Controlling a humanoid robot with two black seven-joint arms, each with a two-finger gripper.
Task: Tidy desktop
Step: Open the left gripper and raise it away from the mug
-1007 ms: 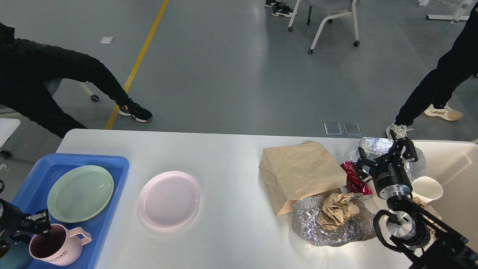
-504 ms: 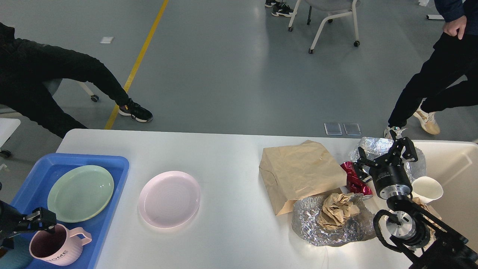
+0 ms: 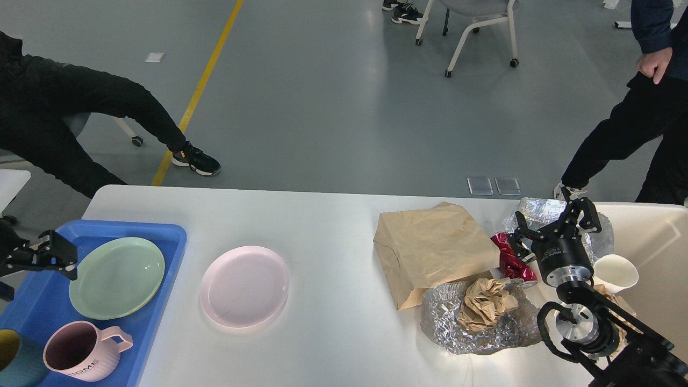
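desktop [image 3: 333, 226] fills the near half of the view. next up imo: pink plate [image 3: 244, 286], center-left. rigid, light, glossy, so slippery; pinch it at the rim. left gripper [image 3: 51, 255] over blue tray [image 3: 161, 232], fingers apart, empty. right gripper [image 3: 556, 226] spread, empty, above foil [image 3: 473, 333] w/ paper wad.

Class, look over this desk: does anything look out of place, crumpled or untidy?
Yes. On the desktop, the pink plate sits outside the blue tray, and the crumpled paper bag, foil and red wrapper clutter its right end.
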